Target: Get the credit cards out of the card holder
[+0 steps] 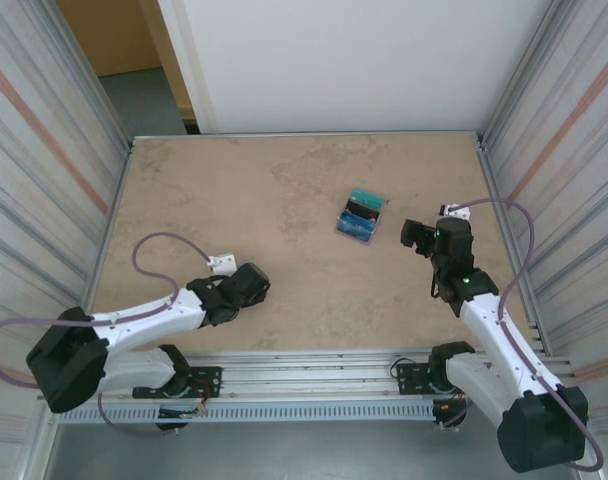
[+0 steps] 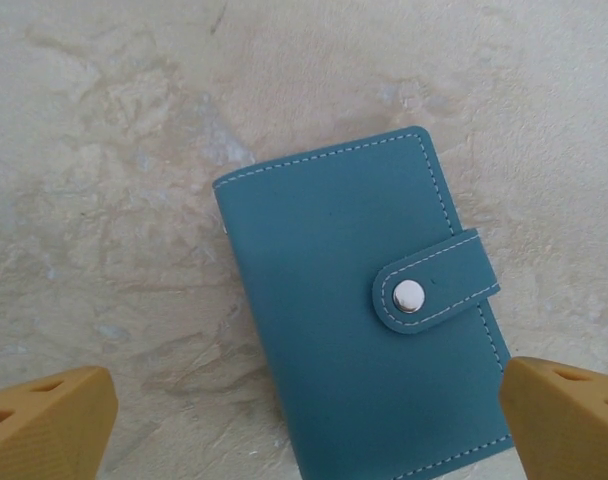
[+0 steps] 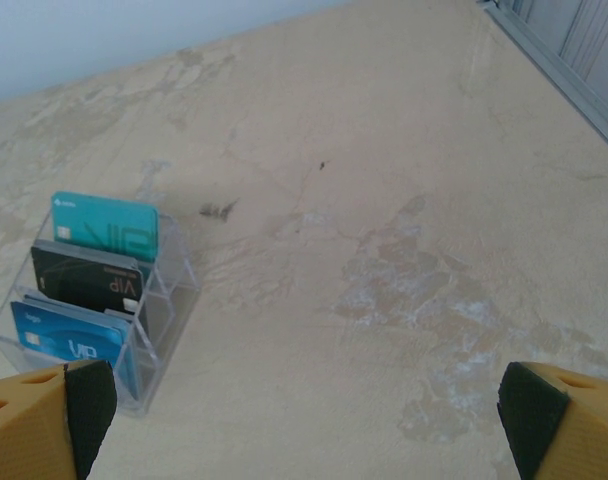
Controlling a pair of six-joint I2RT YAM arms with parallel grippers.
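Card holder (image 2: 359, 310), a flat teal-blue stitched bifold wallet, lies shut on the beige marbled tabletop (image 1: 284, 200), silver snap tab (image 2: 434, 285) fastened. Left gripper (image 2: 304, 415) is over it, yellow fingers spread wide, gripping nothing. Ribbed metal walls (image 1: 44, 150) on both sides, white panel (image 1: 364, 60) at back. Right of centre in top view, a clear plastic tiered rack (image 3: 169, 290) holds teal, black and blue credit cards (image 3: 89, 278) upright. Right gripper (image 3: 304, 415) is near the rack, spread wide, empty.
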